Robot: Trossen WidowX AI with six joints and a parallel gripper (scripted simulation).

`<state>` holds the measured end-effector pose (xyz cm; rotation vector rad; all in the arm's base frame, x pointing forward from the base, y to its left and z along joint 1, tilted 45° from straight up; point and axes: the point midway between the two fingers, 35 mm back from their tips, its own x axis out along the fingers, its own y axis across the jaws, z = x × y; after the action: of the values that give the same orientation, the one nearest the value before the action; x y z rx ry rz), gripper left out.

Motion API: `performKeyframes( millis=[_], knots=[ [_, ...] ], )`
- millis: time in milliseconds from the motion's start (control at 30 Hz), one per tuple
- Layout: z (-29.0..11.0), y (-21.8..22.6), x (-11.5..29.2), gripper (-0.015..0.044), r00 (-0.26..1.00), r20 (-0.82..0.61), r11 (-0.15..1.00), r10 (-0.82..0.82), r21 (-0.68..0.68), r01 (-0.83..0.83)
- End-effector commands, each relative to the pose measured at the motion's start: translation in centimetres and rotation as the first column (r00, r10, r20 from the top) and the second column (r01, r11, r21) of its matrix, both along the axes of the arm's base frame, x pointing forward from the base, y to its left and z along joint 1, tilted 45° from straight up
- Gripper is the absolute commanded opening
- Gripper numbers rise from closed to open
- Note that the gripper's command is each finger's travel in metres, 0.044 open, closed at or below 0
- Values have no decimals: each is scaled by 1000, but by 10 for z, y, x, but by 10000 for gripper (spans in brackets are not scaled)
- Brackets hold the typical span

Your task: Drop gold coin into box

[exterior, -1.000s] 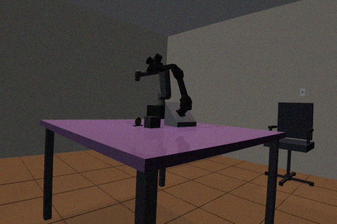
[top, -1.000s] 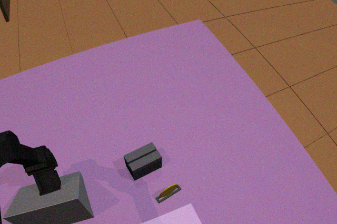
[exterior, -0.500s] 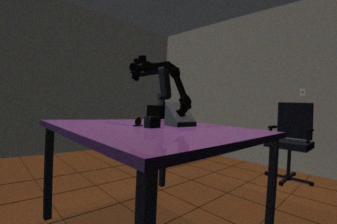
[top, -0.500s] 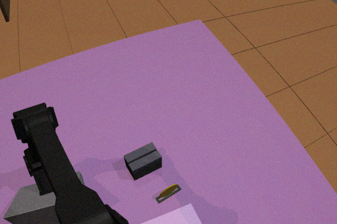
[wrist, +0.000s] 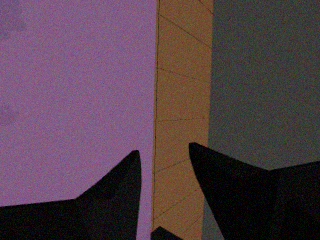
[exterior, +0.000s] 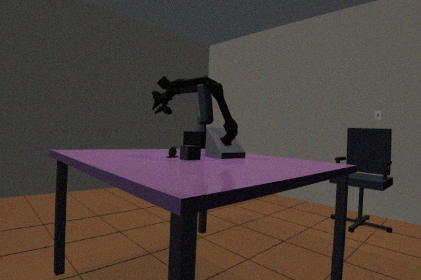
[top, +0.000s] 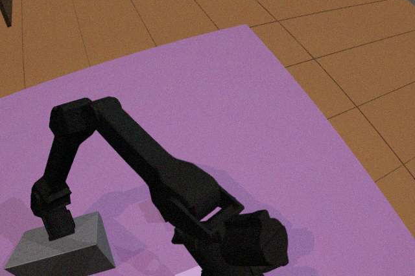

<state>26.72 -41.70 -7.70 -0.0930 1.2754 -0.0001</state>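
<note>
Progress is at its earliest stage: the gold coin (exterior: 172,150) stands on edge in its dark-green holder (exterior: 172,156) on the desk (exterior: 258,171), untouched, so by my reading the grasp, the carry and the drop are all left. In the exterior view the gripper (exterior: 162,110) hangs high above the coin, well apart from it. Its fingers stand partly apart with nothing between them; the wrist view shows only desk, floor and wall in the gap. Coin and holder sit near the desk's far edge, just beside the grey slotted box (exterior: 189,152). A larger grey wedge-shaped block (exterior: 222,146) sits toward the far right corner beside the arm's base. In the top view the arm (top: 157,162) hides coin and box entirely.
</note>
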Motion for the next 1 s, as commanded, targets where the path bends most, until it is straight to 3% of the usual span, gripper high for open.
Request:
performKeyframes(
  millis=[0,367,667,967],
  knots=[
    [5,67,24,161,998,2,978,60,200,-59],
    [56,243,54,161,981,-61,718,183,690,-91],
    [63,257,54,161,979,-72,690,190,720,-81],
    [40,283,57,161,979,-71,689,190,720,-81]
  ],
)
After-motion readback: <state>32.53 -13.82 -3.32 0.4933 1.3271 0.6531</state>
